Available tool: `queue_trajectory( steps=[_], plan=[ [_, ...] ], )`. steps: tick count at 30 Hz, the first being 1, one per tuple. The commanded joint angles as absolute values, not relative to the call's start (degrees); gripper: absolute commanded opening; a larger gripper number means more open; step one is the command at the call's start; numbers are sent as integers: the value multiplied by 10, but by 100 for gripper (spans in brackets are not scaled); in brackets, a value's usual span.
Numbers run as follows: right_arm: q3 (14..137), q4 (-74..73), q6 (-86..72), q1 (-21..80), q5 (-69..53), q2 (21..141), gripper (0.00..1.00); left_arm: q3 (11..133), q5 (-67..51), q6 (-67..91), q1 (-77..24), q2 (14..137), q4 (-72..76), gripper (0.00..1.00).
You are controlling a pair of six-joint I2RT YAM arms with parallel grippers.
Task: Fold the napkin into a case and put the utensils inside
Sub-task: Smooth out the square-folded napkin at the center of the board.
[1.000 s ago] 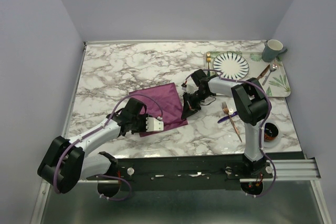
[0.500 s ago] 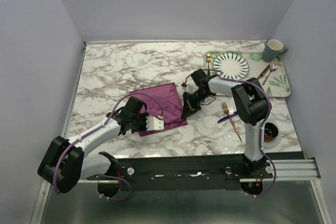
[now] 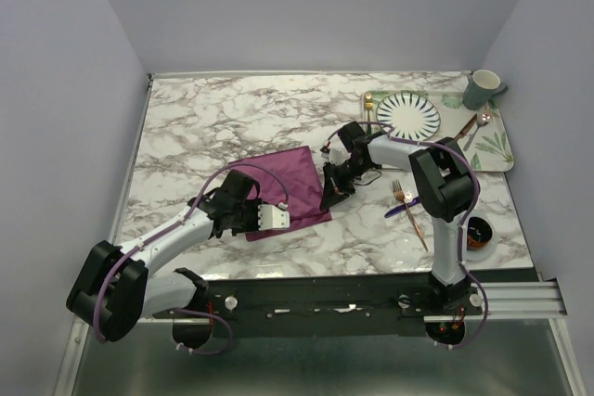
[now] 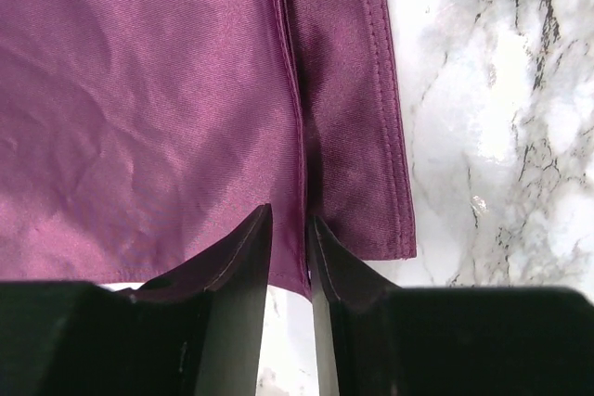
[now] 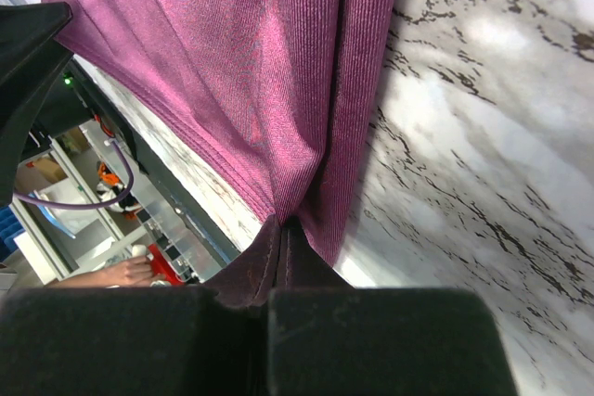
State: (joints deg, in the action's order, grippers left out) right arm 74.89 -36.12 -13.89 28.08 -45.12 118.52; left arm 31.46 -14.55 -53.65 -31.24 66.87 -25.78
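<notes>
The plum-purple napkin [image 3: 288, 178] lies partly folded on the marble table. My left gripper [image 3: 270, 218] is at its near edge. In the left wrist view [image 4: 290, 215] its jaws stand a narrow gap apart, astride a folded hem of the napkin [image 4: 139, 90], with marble showing through the gap. My right gripper [image 3: 331, 196] is at the napkin's right edge. In the right wrist view [image 5: 281, 222] it is shut on a pinched-up ridge of the napkin [image 5: 241, 44]. The copper fork [image 3: 418, 227] and the dark blue knife [image 3: 397, 211] lie crossed to the right of the napkin.
A patterned tray [image 3: 501, 150] at the back right holds a striped plate [image 3: 408, 115], a grey mug [image 3: 483, 90], a silver spoon [image 3: 478, 132] and a gold utensil [image 3: 368, 104]. A small dark bowl [image 3: 478, 232] sits by the right arm's base.
</notes>
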Motion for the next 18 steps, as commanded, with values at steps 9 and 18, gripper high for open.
queue_trajectory(
  steps=[9, 18],
  plan=[
    [763, -372, -132, 285, -458, 1183, 1, 315, -128, -546, -317, 690, -248, 43],
    [762, -374, -130, 284, -459, 1182, 1, 321, -120, -538, -317, 693, -236, 23]
  ],
)
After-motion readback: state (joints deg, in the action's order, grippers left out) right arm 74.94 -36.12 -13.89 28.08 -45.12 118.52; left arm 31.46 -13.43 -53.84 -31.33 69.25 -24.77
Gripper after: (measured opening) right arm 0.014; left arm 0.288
